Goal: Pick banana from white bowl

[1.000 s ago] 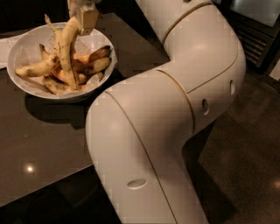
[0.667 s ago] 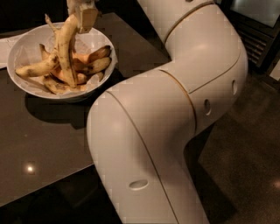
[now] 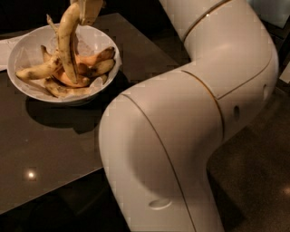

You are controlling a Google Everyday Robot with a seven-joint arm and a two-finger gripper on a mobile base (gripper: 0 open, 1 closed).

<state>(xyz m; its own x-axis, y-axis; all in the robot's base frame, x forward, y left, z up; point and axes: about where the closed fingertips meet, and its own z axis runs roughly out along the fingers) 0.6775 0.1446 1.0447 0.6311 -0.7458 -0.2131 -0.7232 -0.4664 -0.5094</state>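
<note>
The white bowl [image 3: 27, 88] stands on the dark table at the upper left and holds several bananas. My gripper [image 3: 87, 10] is at the top edge, above the bowl, shut on the upper end of the long curved pale-yellow banana [image 3: 68, 45]. That banana hangs almost upright, and its lower end still reaches down among the other bananas in the bowl. Short orange-yellow bananas [image 3: 93, 65] lie behind it and a spotted one [image 3: 38, 71] lies at the left.
My large white arm [image 3: 181, 136] fills the right and lower middle of the view and hides the table's right part. The dark table [image 3: 45, 149] has its near edge at the lower left. A white sheet [image 3: 5, 47] lies at the far left.
The banana hanging from my gripper has risen slightly; the other bananas stay in the bowl.
</note>
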